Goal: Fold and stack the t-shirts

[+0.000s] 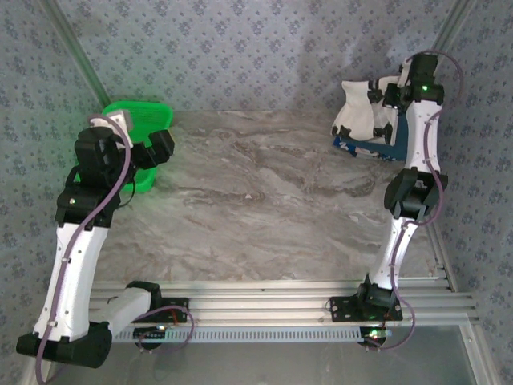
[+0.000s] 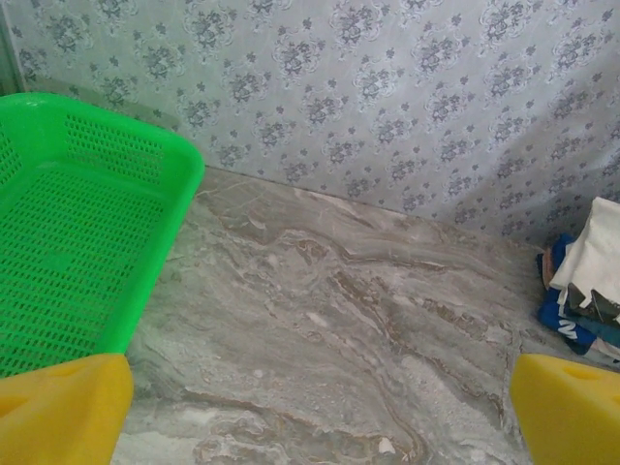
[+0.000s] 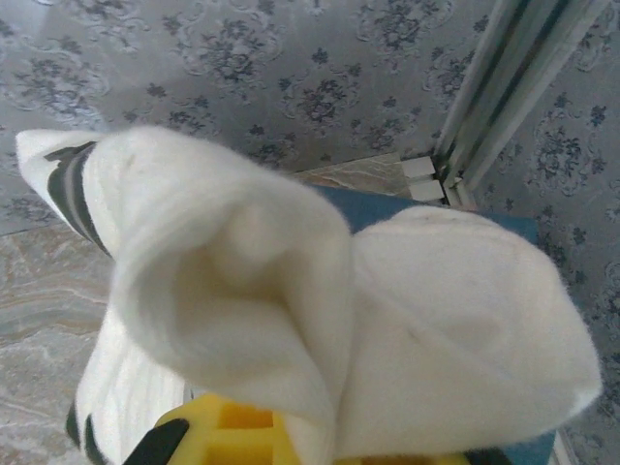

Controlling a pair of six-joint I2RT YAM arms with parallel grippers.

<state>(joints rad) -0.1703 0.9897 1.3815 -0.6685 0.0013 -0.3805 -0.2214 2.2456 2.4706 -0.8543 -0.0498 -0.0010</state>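
Cream-white t-shirt [image 1: 357,116] is bunched and raised at the far right corner of the bench [image 1: 264,192], clamped in the right pincer [image 1: 383,103], directly above the dark blue t-shirt [image 1: 373,149]. Left pincer [image 1: 156,151] stands wide apart, holding nothing, near the green basket [image 1: 140,116].

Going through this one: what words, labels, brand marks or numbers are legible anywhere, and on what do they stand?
No text can be read in any view.
dark blue t-shirt: white marks on the trim, too small and blurred to read as letters.
cream-white t-shirt: black-and-grey print, no words visible.
green basket: no label visible.
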